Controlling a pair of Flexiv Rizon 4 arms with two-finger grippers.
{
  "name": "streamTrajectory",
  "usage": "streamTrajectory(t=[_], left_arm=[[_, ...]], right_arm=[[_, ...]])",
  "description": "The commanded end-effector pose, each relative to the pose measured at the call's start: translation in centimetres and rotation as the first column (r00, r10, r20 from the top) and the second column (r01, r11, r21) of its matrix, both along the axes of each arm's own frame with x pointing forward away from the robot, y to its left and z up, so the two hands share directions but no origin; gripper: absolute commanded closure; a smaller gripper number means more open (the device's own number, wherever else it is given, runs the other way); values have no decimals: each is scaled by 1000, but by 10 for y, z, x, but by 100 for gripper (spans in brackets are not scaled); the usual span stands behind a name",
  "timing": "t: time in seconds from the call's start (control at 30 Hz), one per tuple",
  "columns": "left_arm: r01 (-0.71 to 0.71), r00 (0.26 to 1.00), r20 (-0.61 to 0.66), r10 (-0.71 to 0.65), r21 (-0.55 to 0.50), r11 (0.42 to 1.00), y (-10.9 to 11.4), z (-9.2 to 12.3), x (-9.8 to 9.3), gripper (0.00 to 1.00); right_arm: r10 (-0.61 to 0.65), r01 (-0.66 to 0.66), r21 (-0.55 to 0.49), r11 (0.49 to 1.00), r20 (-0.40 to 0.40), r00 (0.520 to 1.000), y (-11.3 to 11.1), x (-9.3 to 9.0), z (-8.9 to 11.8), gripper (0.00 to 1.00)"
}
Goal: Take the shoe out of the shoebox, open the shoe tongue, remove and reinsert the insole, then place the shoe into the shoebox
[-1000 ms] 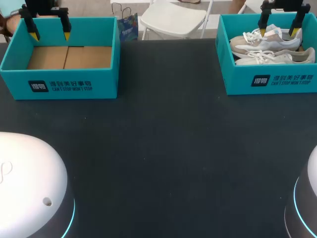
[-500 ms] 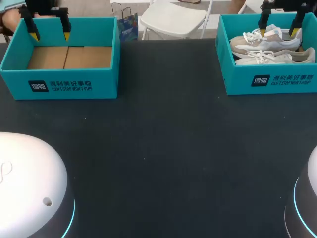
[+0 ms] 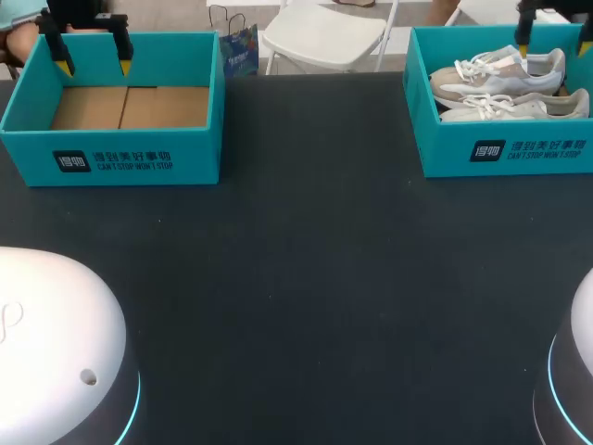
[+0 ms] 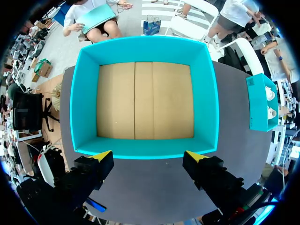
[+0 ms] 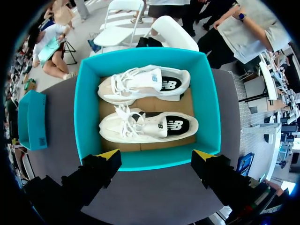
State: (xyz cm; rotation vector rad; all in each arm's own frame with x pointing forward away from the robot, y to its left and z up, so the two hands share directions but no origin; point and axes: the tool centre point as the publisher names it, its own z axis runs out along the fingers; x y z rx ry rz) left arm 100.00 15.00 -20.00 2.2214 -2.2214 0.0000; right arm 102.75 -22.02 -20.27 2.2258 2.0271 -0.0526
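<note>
Two white lace-up shoes lie side by side in the teal shoebox at the table's far right: the farther shoe and the nearer shoe. My right gripper hangs open over that box's far right part, touching nothing. Seen from the right wrist, the farther shoe and nearer shoe lie ahead of the right gripper, inside the shoebox. My left gripper is open above the back of an empty teal box. The left wrist view shows the left gripper over that empty box.
A dark table stretches wide between the two boxes. The white rounded bases of my arms stand at the near left and near right corners. The right shoebox shows small beside the empty box in the left wrist view.
My right gripper has shifted to the right and farther back, toward the box's far right corner. The left arm and both shoes have stayed put.
</note>
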Motion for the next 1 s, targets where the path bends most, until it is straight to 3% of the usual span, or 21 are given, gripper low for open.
streamTrajectory(t=[0.03,0.23,0.77,0.9,1.0], left_arm=[[0,1000,0,0,0,1000,0,0,0,0],[0,1000,0,0,0,1000,0,0,0,0],[0,1000,0,0,0,1000,0,0,0,0],[0,1000,0,0,0,1000,0,0,0,0],[0,1000,0,0,0,1000,0,0,0,0]], right_arm=[[-36,36,9,999,-22,999,-21,-8,-15,0],[-106,106,-5,994,34,994,-45,-6,-38,0],[-106,106,-5,994,34,994,-45,-6,-38,0],[-38,34,48,998,94,995,-69,4,-39,0],[-53,45,67,997,118,992,-80,11,-43,0]])
